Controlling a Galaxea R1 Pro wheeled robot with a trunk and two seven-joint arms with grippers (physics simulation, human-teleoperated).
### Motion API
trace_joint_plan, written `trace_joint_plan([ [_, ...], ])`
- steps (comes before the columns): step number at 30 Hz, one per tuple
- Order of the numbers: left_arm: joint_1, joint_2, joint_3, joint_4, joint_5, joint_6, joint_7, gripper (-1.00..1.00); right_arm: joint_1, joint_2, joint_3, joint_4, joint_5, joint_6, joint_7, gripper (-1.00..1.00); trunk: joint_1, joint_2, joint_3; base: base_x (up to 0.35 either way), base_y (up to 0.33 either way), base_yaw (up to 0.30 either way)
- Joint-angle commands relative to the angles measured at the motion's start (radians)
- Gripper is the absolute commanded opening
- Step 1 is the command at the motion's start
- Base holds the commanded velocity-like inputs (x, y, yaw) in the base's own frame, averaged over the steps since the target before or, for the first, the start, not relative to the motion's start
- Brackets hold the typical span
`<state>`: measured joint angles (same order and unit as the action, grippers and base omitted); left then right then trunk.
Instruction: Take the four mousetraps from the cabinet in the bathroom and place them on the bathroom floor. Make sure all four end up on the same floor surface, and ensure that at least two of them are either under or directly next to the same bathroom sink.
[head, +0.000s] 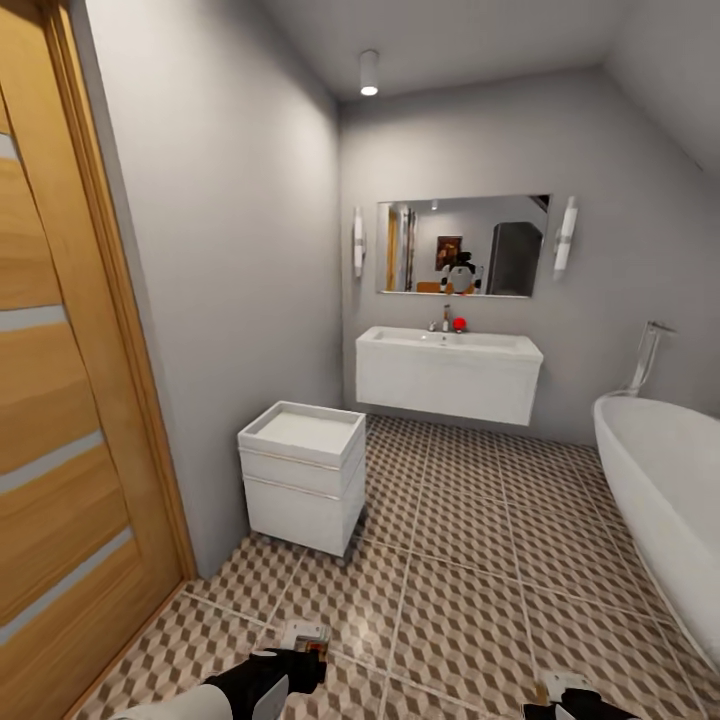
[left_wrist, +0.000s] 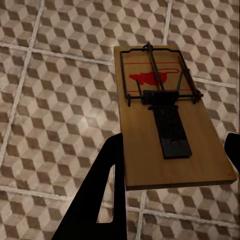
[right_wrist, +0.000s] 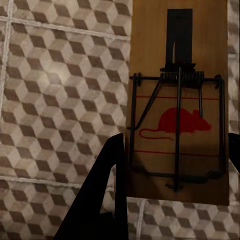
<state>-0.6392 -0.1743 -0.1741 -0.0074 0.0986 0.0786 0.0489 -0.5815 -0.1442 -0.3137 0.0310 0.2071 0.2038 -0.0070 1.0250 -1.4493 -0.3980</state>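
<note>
The left pincer (left_wrist: 172, 162) grips a mousetrap (left_wrist: 167, 112) between its dark fingers (left_wrist: 107, 185), the tan board held level above the bathroom floor (left_wrist: 55, 100), its wire bar and red mouse print at the far end. The right pincer (right_wrist: 175, 165) likewise clamps a second mousetrap (right_wrist: 177, 100), with the red mouse print at the near end. In the head view both pincers sit low at the frame's bottom edge over the cube-patterned tiles (head: 470, 560). Ahead, the white bathroom sink (head: 448, 375) hangs on the far wall under a mirror (head: 462, 245). A small white drawer unit (head: 303, 475) stands by the left wall, a bathtub (head: 665, 490) on the right.
</note>
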Motion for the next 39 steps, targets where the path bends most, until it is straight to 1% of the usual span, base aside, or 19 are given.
trace_joint_plan([
  [1,-0.001,0.0,-0.008,-0.001,0.009,0.004,0.005,-1.0,-0.001,-0.001,-0.008,0.002,0.009,0.001,-0.001,-1.0,0.0,-0.001,-0.001,0.0,0.0,-0.299],
  [12,0.001,0.0,-0.008,-0.001,0.007,0.004,0.005,-1.0,-0.001,-0.002,-0.008,0.002,0.009,0.002,0.0,-1.0,0.0,-0.001,-0.001,0.0,0.0,-0.299],
  [21,0.014,0.0,-0.01,-0.007,0.006,0.002,0.005,-1.0,-0.001,-0.001,-0.008,0.001,0.009,0.001,-0.003,-1.0,0.0,-0.001,-0.001,0.0,0.0,-0.27],
  [24,0.015,0.0,-0.01,-0.009,0.006,0.002,0.006,-1.0,-0.001,0.0,-0.007,0.001,0.013,0.001,-0.009,-1.0,0.0,-0.001,-0.001,0.0,0.0,-0.064],
  [27,0.015,0.0,-0.01,-0.009,0.006,0.001,0.006,-1.0,-0.001,0.007,-0.004,0.001,0.017,0.002,-0.012,-1.0,0.0,-0.001,-0.001,0.0,0.0,0.011],
  [34,0.015,0.0,-0.01,-0.009,0.006,0.001,0.006,-1.0,-0.001,0.006,-0.004,0.001,0.017,0.0,-0.013,-1.0,0.0,-0.001,-0.001,0.0,0.0,0.197],
  [39,0.015,0.0,-0.01,-0.01,0.006,-0.001,0.007,-1.0,-0.001,0.006,-0.003,0.001,0.017,0.001,-0.004,-1.0,0.0,-0.001,-0.001,0.044,0.0,0.076],
])
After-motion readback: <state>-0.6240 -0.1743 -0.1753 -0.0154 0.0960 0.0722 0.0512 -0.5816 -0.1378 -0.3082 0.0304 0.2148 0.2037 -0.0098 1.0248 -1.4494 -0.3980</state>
